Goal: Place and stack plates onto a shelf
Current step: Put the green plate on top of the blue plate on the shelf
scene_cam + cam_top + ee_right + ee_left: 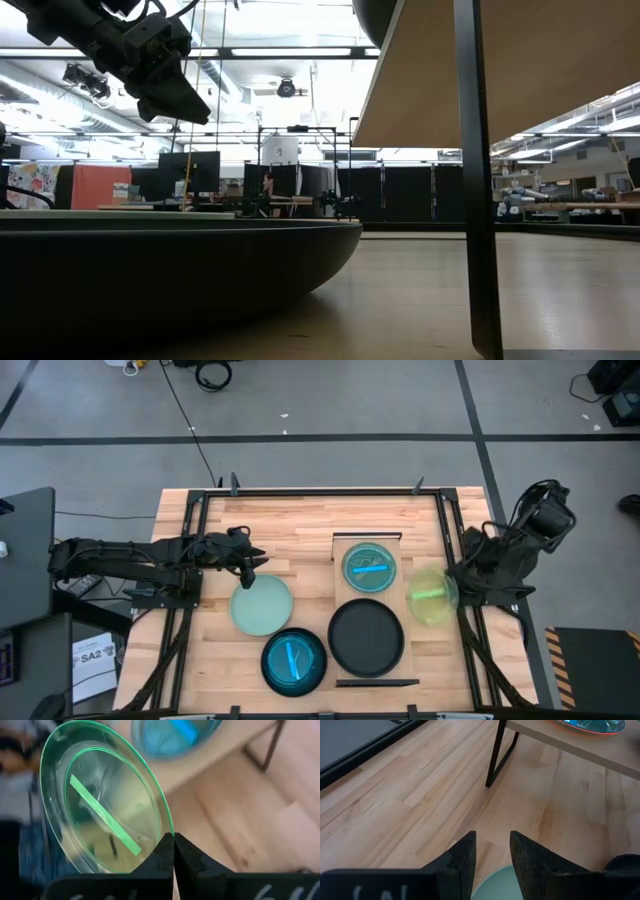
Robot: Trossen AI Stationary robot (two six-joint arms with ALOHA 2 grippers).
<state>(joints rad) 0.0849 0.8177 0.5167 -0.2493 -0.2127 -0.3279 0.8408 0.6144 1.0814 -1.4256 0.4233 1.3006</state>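
Note:
The shelf (342,598) stands in the middle of the table. It carries a teal-blue plate (369,567) at its far end and a black plate (366,637) at its near end. In the left wrist view an orange edge shows under the teal-blue plate (592,725). Right of the shelf, my right gripper (452,588) is shut on a lime-green plate (430,596). A mint plate (262,606) and a black plate with another teal-blue plate (294,662) in it lie flat on the table left of the shelf. My left gripper (250,566) hovers open above the mint plate's far edge. My right gripper pinches the lime-green plate's rim (168,829) between its two fingertips, which slant downward. The plate is lifted clear of the table and tilted steeply, its face with a green strip (102,815) turned toward the wrist. It hangs beside the shelf's right side.
The shelf stands on thin dark legs (496,757), with room beneath the plank (480,70). A dark plate rim (150,270) fills the low view's near left. Black frame rails (195,530) run along the table's sides. Bare wood lies at the far left.

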